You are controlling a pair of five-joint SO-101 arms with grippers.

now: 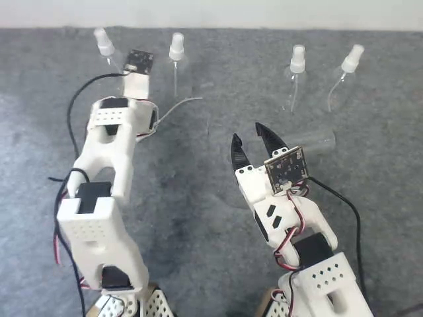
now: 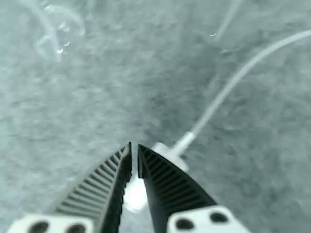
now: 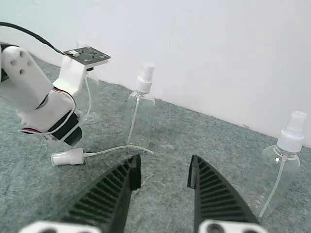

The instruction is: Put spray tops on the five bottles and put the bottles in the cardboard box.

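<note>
Left gripper (image 2: 134, 145): jaws almost pressed together, empty, over the white head of the loose spray top (image 2: 167, 151), down on the grey mat (image 1: 198, 198) near a standing capped bottle (image 1: 176, 47). Right gripper (image 1: 246, 132): spread, empty, near the uncapped bottle (image 1: 316, 140) lying on its side. We judge the top very light, with a rigid head and a thin, springy dip tube (image 2: 228, 87); hold the head, not the tube. The bottles look like thin clear plastic, slippery and easily toppled. We find no label or legible writing.
</note>
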